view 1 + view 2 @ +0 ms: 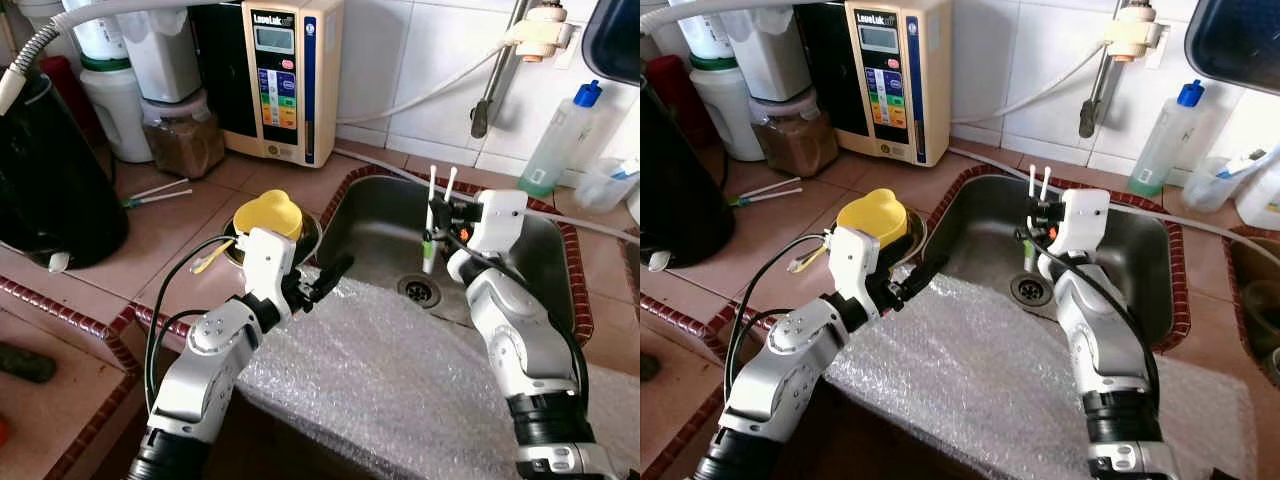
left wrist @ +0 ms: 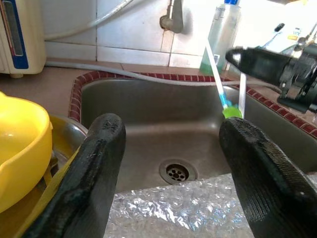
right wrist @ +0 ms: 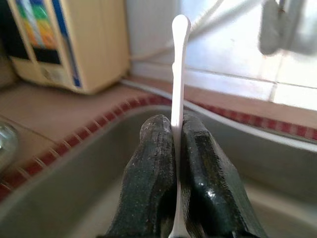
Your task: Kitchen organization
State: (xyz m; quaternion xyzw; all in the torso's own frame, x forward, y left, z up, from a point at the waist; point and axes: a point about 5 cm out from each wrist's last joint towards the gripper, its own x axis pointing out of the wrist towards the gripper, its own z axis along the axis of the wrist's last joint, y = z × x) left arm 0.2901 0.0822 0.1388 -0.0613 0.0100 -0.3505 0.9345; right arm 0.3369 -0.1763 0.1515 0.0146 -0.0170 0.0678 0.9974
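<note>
My right gripper (image 1: 440, 212) is over the steel sink (image 1: 375, 235), shut on two thin white toothbrushes (image 1: 432, 185) that stand upright, their green ends hanging toward the drain (image 1: 420, 290). In the right wrist view one white handle (image 3: 179, 59) is pinched between the black fingers (image 3: 153, 163). Over the sink's left rim my left gripper (image 1: 335, 272) stands open with nothing between its fingers (image 2: 99, 163), beside a yellow cup (image 1: 268, 213) resting in a metal bowl. A sheet of bubble wrap (image 1: 400, 370) covers the front counter.
A black kettle (image 1: 50, 170) stands at the far left. A cream water unit (image 1: 285, 70) and jars line the back wall. Two more white sticks (image 1: 155, 192) lie on the tiled counter. A tap (image 1: 495, 80) hangs above the sink, and a blue-capped bottle (image 1: 560, 140) stands at its right.
</note>
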